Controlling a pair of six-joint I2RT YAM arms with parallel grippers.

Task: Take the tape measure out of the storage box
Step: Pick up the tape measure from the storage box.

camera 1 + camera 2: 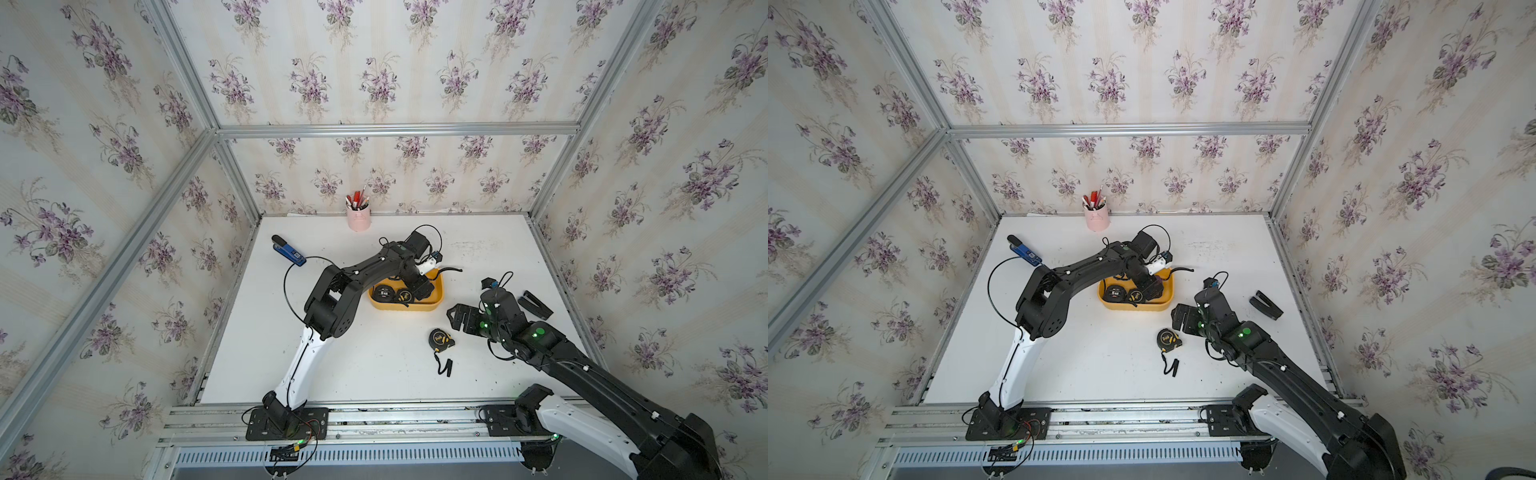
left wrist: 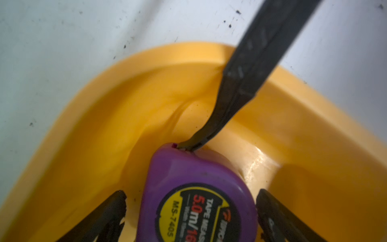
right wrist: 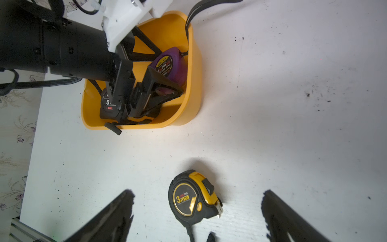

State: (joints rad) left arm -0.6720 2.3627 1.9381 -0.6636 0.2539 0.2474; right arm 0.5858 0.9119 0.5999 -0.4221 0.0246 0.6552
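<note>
The yellow storage box [image 1: 415,308] [image 1: 1138,308] [image 2: 146,58] [image 3: 194,83] sits mid-table. Inside it lie two black tape measures [image 1: 384,293] [image 1: 404,296] and a purple tape measure [image 2: 194,188] [image 3: 177,62]. The purple one's black strap [image 2: 251,62] hangs over the rim. My left gripper [image 1: 422,286] [image 2: 191,193] reaches down into the box, open, one finger on each side of the purple tape measure with small gaps. A black-and-yellow tape measure [image 1: 439,338] [image 1: 1168,338] [image 3: 192,199] lies on the table in front of the box. My right gripper [image 1: 452,320] [image 3: 198,192] hovers open well above the table, to the right of it and a little behind, holding nothing.
A pink pen cup [image 1: 358,218] stands at the back wall. A blue and black tool [image 1: 289,251] lies at the back left. A black clip-like object [image 1: 536,305] lies at the right. Metal frame rails border the white table.
</note>
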